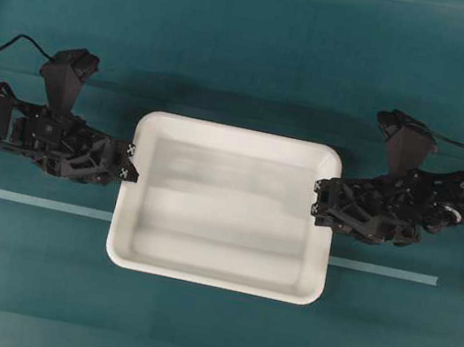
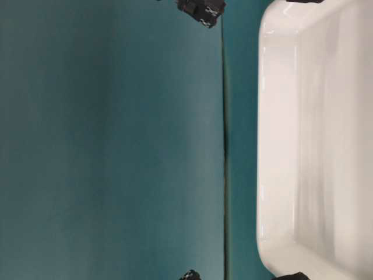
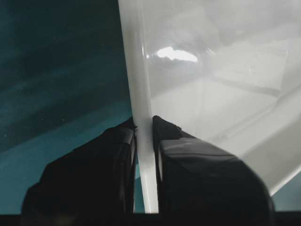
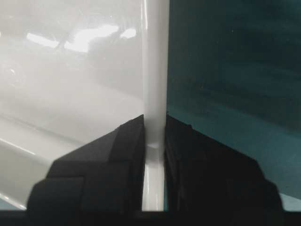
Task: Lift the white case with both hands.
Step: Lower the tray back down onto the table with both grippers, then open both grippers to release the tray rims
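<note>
Teal bench point(image 1: 252, 60), pale tape strip point(image 1: 381, 271) across it. White case point(image 1: 224, 217) sits mid-bench. Left tool point(image 1: 132, 165) clamped on its left rim, right tool point(image 1: 316, 197) clamped on right rim. Grasp done; whether it has left the bench, cannot tell.

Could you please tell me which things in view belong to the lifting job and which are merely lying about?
Belongs to the job:
- white case
- left pincer, shut on the case's rim
- right pincer, shut on the opposite rim

Lying about:
- pale tape strip on the teal table cover
</note>
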`<state>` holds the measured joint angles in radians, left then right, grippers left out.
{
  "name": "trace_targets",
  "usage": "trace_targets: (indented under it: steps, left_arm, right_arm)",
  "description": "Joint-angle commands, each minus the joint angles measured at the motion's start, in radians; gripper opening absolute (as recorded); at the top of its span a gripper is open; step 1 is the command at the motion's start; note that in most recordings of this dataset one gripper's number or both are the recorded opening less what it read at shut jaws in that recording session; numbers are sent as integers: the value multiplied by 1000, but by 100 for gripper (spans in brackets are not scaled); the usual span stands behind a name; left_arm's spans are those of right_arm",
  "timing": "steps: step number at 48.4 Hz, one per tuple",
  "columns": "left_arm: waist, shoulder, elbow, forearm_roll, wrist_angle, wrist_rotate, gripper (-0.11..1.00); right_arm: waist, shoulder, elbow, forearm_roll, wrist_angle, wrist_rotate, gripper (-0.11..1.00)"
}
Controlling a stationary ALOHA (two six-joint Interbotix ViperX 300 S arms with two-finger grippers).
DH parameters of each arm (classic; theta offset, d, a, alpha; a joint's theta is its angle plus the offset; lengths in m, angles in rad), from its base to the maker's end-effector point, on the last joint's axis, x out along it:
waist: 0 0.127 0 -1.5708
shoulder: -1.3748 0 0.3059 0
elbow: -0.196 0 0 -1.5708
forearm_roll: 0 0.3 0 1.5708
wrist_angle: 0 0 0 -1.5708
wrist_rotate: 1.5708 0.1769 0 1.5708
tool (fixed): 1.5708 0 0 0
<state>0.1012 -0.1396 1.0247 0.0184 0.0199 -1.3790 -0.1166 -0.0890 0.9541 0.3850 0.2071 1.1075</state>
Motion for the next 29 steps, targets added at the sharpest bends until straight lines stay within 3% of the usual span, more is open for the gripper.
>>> trace_targets:
  steps: [1, 20, 29]
  left_arm:
    - [-3, 28, 0, 5, 6, 3, 7]
    - [-3, 25, -18, 5, 6, 3, 7]
    - [-11, 18, -20, 5, 3, 5, 7]
  right_arm:
    - [2, 31, 0, -2, -5, -8, 12]
    - [-8, 31, -5, -2, -5, -11, 13]
    - [-8, 32, -9, -2, -5, -11, 45]
